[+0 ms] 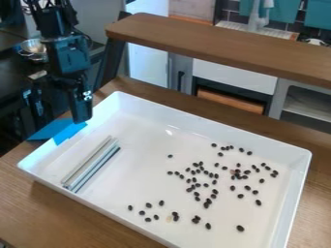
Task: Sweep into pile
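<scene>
Camera view: jaws wide apart, empty; black beans (240,228) scattered in white tray (213,128), walls raised, likely to contain sweeping.

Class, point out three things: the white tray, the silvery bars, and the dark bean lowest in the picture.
White tray (145,179): camera view, bare floor.
Silvery bars (96,166): camera view, midway along.
Lowest dark bean (240,228): camera view, its middle.

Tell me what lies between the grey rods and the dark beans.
Only the bare white floor of the tray lies between the grey rods and the scattered beans, as the camera view shows.
</scene>
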Motion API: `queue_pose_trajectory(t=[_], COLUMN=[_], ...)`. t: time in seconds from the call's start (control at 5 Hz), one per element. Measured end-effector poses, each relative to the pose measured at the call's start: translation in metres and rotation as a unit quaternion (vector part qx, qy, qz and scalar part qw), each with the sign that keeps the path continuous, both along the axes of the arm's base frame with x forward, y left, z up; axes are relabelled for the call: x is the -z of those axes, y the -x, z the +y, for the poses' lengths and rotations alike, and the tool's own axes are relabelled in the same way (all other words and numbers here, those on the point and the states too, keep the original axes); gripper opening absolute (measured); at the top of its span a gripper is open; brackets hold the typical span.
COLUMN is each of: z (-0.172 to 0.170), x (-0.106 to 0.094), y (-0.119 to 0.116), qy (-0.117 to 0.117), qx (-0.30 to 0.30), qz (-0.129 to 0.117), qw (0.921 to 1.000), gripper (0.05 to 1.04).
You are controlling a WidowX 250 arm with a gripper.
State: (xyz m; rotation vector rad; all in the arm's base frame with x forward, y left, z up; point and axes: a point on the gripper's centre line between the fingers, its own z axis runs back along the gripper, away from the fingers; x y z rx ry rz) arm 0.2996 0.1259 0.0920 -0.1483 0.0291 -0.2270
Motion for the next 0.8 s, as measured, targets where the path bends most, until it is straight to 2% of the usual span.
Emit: queue_pose_trajectory(t=[0.2, 0.6, 0.8], z=[-0.002, -0.021, -0.020], x=[0.010, 0.031, 0.042], y=[0.000, -0.013, -0.016], qy=[0.008, 0.027, 0.021], qx=[-0.001, -0.028, -0.062], qz=[0.011, -0.037, -0.051], qw=[0.9999, 0.9986, 0.9965], gripper=[1.001, 1.001, 1.001])
